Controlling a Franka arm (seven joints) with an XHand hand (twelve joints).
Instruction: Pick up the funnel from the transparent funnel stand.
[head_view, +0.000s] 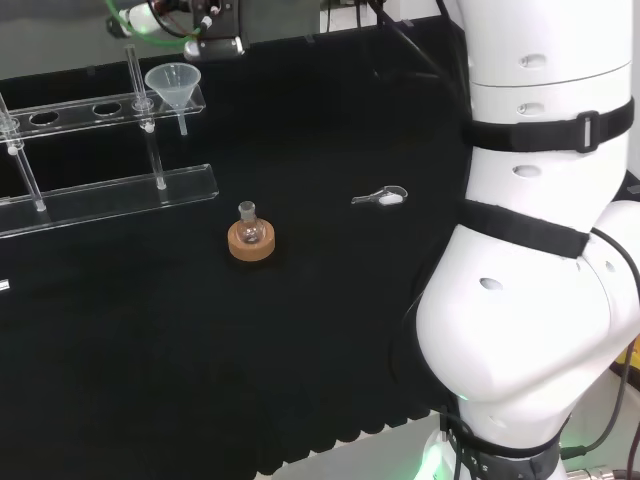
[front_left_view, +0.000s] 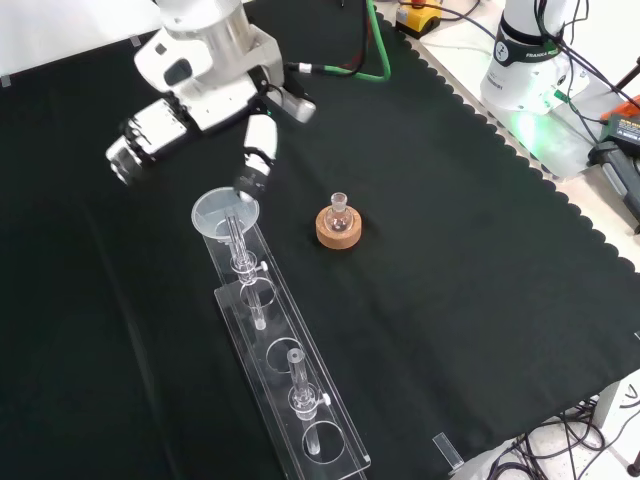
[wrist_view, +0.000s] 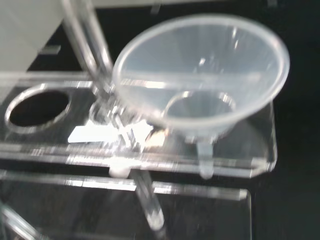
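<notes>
A clear plastic funnel (head_view: 172, 82) sits upright in the end hole of the transparent funnel stand (head_view: 110, 192), its stem hanging through the upper shelf. In the front view the funnel (front_left_view: 224, 214) stands at the stand's far end, and the hand (front_left_view: 258, 142) hovers just above and behind it. One straight finger (front_left_view: 252, 172) points down at the funnel's rim, close to it or touching it; nothing is held. The wrist view has the funnel (wrist_view: 200, 80) close up, resting in the shelf (wrist_view: 150, 152).
A small round flask on a cork ring (head_view: 250, 238) stands in the middle of the cloth, right of the stand in the front view (front_left_view: 338, 222). A small scoop (head_view: 383, 197) lies farther right in the head view. The stand (front_left_view: 290, 400) has several open holes and upright rods.
</notes>
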